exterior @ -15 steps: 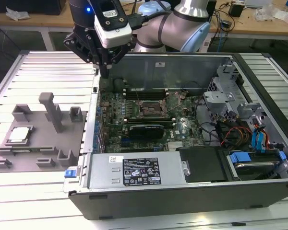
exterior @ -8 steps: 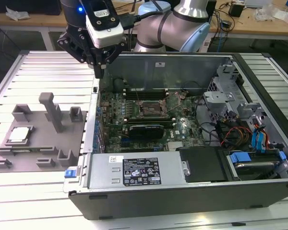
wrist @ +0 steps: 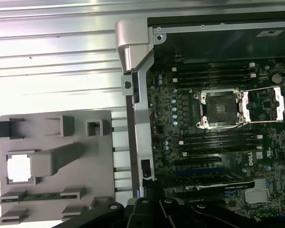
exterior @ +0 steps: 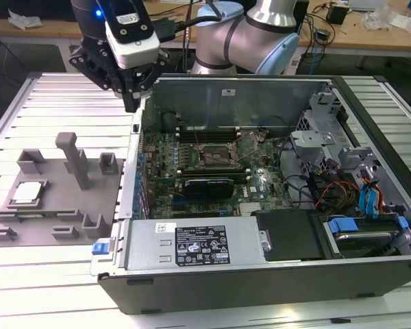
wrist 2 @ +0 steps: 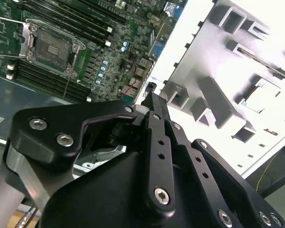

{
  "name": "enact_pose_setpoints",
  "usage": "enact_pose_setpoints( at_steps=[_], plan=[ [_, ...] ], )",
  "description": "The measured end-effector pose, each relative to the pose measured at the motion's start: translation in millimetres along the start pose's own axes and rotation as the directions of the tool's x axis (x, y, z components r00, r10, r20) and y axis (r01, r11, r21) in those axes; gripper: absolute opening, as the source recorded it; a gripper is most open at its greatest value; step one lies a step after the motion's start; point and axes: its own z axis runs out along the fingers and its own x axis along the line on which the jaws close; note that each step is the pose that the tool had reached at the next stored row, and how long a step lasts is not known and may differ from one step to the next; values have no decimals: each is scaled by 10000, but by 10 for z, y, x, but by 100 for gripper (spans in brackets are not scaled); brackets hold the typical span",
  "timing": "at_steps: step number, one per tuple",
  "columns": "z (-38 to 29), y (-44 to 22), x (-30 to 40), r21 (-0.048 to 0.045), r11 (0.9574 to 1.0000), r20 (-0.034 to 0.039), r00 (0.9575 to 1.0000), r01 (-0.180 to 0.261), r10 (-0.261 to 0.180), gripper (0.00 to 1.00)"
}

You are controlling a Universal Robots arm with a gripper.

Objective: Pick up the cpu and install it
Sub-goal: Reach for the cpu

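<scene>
The cpu (exterior: 27,192) is a small pale square chip lying flat in a pocket of the grey fixture plate (exterior: 55,226), at the exterior view's left, outside the computer case. It also shows in both wrist views, cpu (wrist: 18,167) and cpu (wrist 2: 263,96). My gripper (exterior: 131,104) hangs above the case's left wall, between the fixture and the motherboard, well above and apart from the cpu. Its black fingers (wrist 2: 153,109) meet at the tip with nothing between them. The dark socket (exterior: 216,155) on the motherboard stands with its metal frame swung open, socket (wrist: 220,109).
The open computer case (exterior: 260,274) lies on a slatted metal table (exterior: 48,288). Inside are the green motherboard (exterior: 260,181), memory slots, cables and drive bays (exterior: 370,205). A tall grey post (exterior: 74,159) and small blocks rise from the fixture plate.
</scene>
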Motion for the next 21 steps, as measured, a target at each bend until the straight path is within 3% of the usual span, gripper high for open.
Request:
enact_pose_setpoints(
  at_steps=[21],
  plan=[
    [-7,-20,291,0,10000,5,10000,0,0,11]
  ],
)
